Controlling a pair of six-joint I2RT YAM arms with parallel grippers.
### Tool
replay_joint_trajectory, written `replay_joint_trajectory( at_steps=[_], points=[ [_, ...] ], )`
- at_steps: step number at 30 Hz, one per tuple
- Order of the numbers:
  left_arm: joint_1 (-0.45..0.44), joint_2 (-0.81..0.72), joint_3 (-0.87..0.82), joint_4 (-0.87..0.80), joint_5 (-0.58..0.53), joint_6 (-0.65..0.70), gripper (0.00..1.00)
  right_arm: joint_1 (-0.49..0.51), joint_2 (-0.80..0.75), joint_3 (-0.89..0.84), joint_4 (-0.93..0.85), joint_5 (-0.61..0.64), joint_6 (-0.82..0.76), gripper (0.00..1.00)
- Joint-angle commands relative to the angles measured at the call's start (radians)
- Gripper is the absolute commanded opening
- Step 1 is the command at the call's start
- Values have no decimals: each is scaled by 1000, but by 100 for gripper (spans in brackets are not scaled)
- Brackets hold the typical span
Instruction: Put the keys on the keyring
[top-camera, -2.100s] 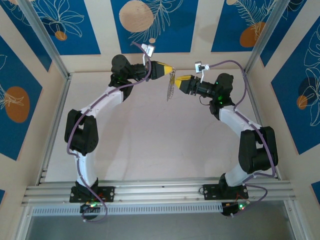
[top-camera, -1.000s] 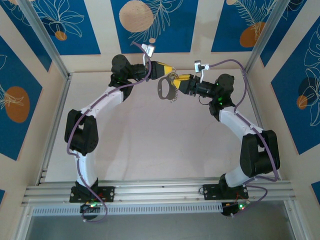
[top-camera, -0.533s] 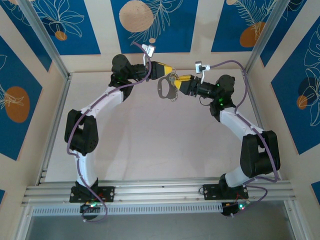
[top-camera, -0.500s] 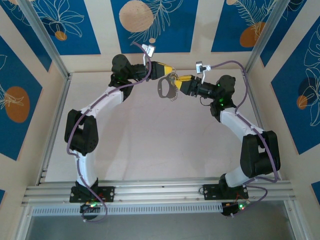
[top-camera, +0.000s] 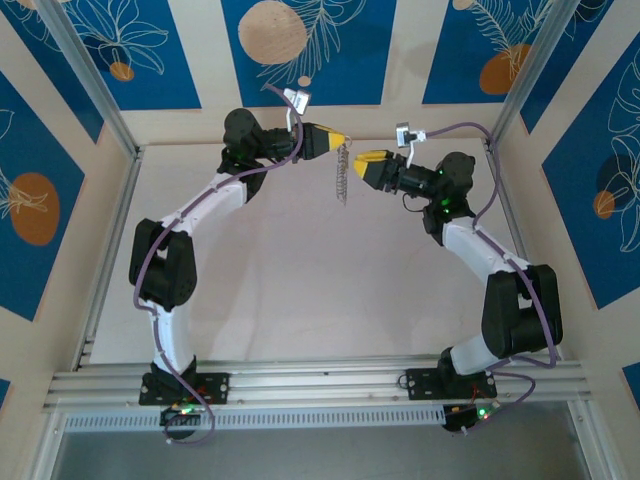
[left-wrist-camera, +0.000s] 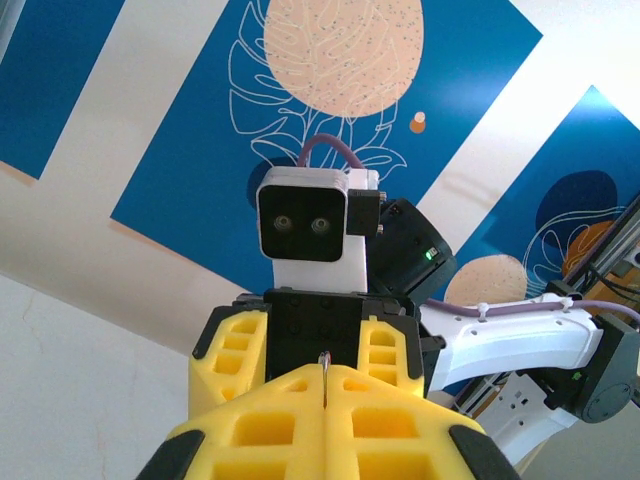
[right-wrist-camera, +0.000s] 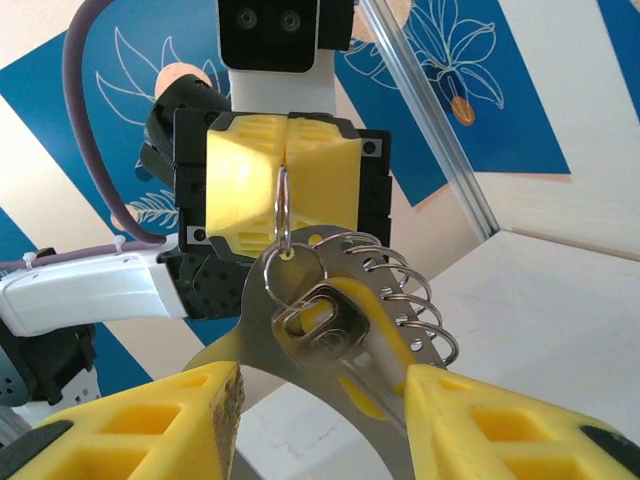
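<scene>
Now the right tool (top-camera: 361, 159) is backing away from the left tool (top-camera: 342, 140), spread and empty. The thin grey metal oval keyring (right-wrist-camera: 258, 335) and tiny silvery keys (right-wrist-camera: 338, 338) are dangling together just below the left tool, which is pinching the keyring's top — apparently joined.

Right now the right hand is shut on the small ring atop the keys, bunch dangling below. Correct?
No: the left hand is shut on that ring, the keys dangling below, as the right wrist view shows. The right hand is open.
</scene>
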Motion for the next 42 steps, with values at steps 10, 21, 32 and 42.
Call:
replay_joint_trajectory(
  at_steps=[10,21,32,42],
  points=[
    [-10,-38,35,19,16,19,0,27,98,82,50,10,20,48],
    [-11,-36,34,18,13,20,0,34,101,84,58,1,21,42],
    [-12,-36,33,17,13,19,0,42,98,88,87,-44,31,43],
    [-14,-38,34,15,12,19,0,42,104,88,117,-60,49,19]
  ],
)
